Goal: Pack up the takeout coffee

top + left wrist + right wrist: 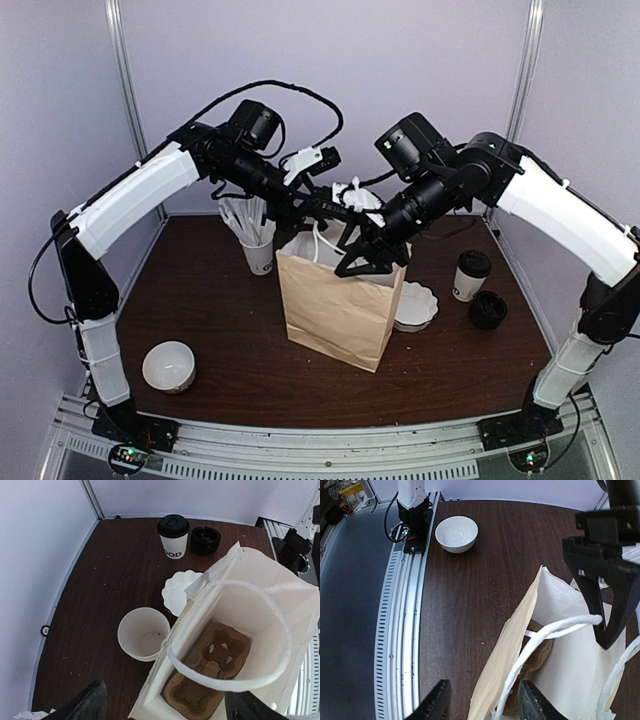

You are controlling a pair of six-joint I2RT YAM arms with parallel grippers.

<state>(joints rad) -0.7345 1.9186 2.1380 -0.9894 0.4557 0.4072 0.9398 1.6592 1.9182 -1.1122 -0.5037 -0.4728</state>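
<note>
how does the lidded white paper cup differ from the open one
The lidded white paper cup has a black lid and dark lettering; the open white paper cup shows neither. The lidded cup stands apart from the brown paper bag; the open cup sits beside it. Both stand upright.

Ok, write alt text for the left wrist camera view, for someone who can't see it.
Looking down into an open paper bag with a cardboard cup carrier lying at its bottom, standing on a dark wooden table. Beside it sit an empty paper cup, a lidded takeout coffee and stacked black lids.
</note>
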